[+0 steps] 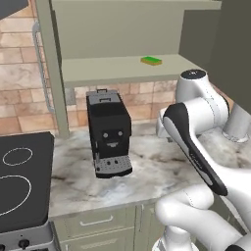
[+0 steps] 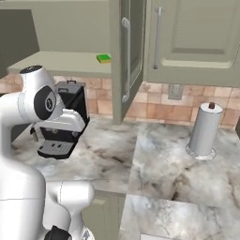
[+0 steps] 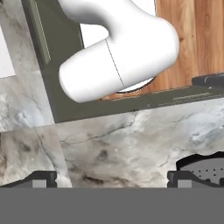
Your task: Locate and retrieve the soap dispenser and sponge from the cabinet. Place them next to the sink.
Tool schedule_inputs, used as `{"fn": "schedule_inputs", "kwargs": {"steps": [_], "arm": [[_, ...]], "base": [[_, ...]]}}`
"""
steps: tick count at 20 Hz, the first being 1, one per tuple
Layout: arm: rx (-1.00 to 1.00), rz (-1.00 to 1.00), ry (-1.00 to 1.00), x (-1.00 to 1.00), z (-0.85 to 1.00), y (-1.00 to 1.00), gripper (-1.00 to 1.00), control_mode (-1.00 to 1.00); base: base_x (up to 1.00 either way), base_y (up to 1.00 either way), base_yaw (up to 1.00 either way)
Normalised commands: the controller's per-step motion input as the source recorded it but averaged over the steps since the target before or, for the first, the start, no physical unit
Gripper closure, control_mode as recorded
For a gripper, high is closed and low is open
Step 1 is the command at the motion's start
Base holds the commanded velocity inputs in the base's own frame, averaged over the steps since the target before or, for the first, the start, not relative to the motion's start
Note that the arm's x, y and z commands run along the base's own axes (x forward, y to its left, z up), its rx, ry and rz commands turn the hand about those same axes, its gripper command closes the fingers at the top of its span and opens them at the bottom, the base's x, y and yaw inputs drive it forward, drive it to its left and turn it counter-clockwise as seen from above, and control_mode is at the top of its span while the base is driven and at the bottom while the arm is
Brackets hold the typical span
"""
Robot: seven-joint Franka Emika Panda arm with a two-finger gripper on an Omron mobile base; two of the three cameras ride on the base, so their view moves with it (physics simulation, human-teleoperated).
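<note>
The green sponge lies flat on the inner shelf of the sage-green wall cabinet, near the shelf's right end. The cabinet's door stands swung open, silver bar handle outward. My gripper is open, its two dark fingertips far apart with nothing between them. It points down at the marble counter, well below the shelf and beside the coffee machine. The soap dispenser is out of view, and only an edge of the sink shows.
A black coffee machine stands on the counter under the shelf; its drip tray shows by my right fingertip. A paper towel roll stands to the right, a stove top to the left.
</note>
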Motion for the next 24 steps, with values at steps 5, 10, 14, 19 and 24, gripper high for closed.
{"fn": "schedule_inputs", "kwargs": {"steps": [5, 10, 14, 19, 24], "arm": [[0.00, 0.00, 0.00, 0.00, 0.00, 0.00, -1.00, 1.00], [0.00, 0.00, 0.00, 0.00, 0.00, 0.00, -1.00, 1.00], [0.00, 0.00, 0.00, 0.00, 0.00, 0.00, -1.00, 1.00], [0.00, 0.00, 0.00, 0.00, 0.00, 0.00, -1.00, 1.00], [0.00, 0.00, 0.00, 0.00, 0.00, 0.00, -1.00, 1.00]], "base": [[0.36, 0.03, -0.03], [0.39, 0.09, -0.05], [0.34, 0.08, -0.05], [0.37, 0.09, -0.04], [0.30, 0.16, -0.06]]}}
